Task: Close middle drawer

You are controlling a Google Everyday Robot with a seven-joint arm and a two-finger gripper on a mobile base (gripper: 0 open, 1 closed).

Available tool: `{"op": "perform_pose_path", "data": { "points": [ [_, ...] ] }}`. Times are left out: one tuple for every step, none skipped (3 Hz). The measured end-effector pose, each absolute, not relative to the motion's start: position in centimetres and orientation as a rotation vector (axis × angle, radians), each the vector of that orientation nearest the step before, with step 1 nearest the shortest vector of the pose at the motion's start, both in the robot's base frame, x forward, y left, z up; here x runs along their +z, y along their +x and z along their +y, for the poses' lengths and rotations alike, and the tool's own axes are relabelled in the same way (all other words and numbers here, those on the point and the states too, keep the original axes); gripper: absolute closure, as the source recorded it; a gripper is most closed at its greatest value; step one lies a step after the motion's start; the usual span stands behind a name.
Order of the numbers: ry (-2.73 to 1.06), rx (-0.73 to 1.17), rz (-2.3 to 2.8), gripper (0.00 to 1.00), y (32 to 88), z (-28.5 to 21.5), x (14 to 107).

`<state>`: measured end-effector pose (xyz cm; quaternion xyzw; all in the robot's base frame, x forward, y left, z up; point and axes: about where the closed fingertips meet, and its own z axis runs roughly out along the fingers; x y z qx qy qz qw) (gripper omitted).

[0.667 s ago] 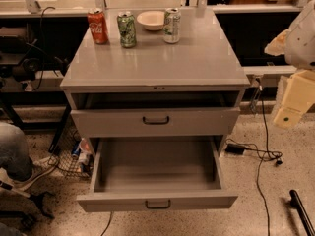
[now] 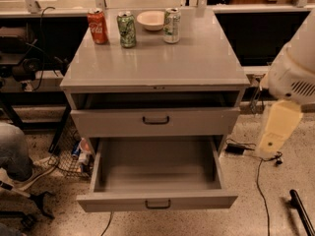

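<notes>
The middle drawer is pulled far out of the grey cabinet. It is empty, with a flat grey front and a small black bar handle. The upper drawer above it stands out a little. The lowest drawer is hidden under the open one. My white and cream arm hangs at the right of the cabinet, apart from it. My gripper shows as a large cream part at the right, beside the upper drawer.
On the cabinet top stand a red can, a green can, a white bowl and a pale can. Cables lie on the floor at right. A wire basket and a person's leg are at left.
The cabinet looks the same size in view as before. My arm has shifted lower and a little to the left. The middle drawer is still open as before.
</notes>
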<state>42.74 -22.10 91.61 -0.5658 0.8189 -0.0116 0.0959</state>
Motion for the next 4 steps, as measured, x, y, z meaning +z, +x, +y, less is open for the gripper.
{"op": "perform_pose_path", "data": {
  "points": [
    [-1.588,0.123,2.622,0.00,40.5,-21.9,83.0],
    [-1.493,0.296,2.759,0.00,37.2,-21.4,74.0],
    [-1.390,0.457,2.840,0.00,33.3,-20.6,65.8],
    [-1.379,0.477,2.852,0.00,32.4,-20.5,64.0]
  ]
}}
